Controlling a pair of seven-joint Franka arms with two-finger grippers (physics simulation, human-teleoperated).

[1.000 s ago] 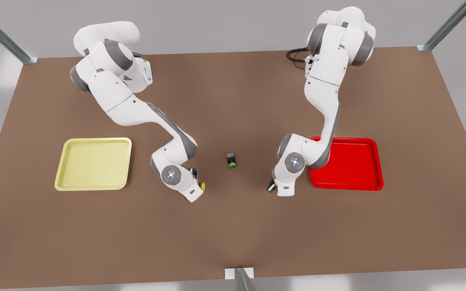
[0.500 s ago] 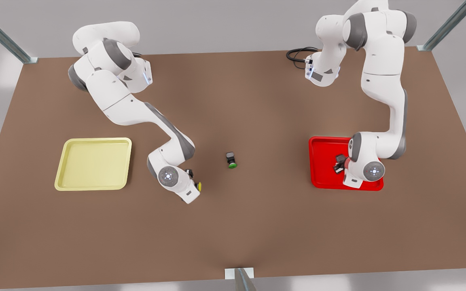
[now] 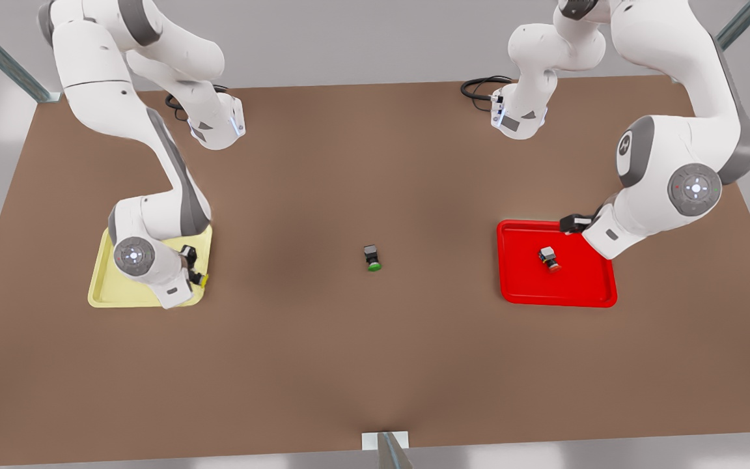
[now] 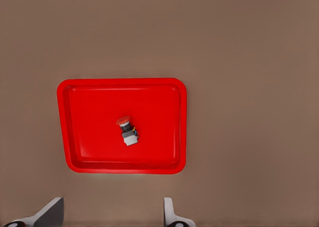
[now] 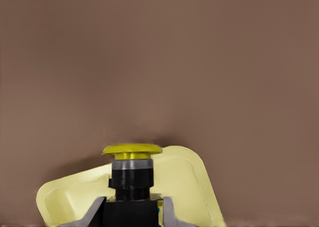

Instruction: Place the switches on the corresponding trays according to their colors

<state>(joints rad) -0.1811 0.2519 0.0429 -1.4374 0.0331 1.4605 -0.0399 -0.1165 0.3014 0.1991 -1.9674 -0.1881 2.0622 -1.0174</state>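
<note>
The yellow-capped switch (image 5: 132, 174) is clamped between the right gripper (image 5: 132, 212) fingers, cap pointing out past the tips, above the near corner of the pale yellow tray (image 3: 114, 290). The left gripper (image 4: 110, 214) hangs with fingers spread apart, holding nothing, raised above the red tray (image 4: 164, 152), where the red-capped switch (image 4: 127, 130) lies on its side near the middle. A green-capped switch (image 3: 372, 257) lies on the table (image 3: 375, 365), well apart from both grippers.

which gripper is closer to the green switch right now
Neither clearly. The right gripper, shut on the yellow switch over the yellow tray, is toward the front view's left of the green switch; the open left gripper is above the red tray, toward its right.
</note>
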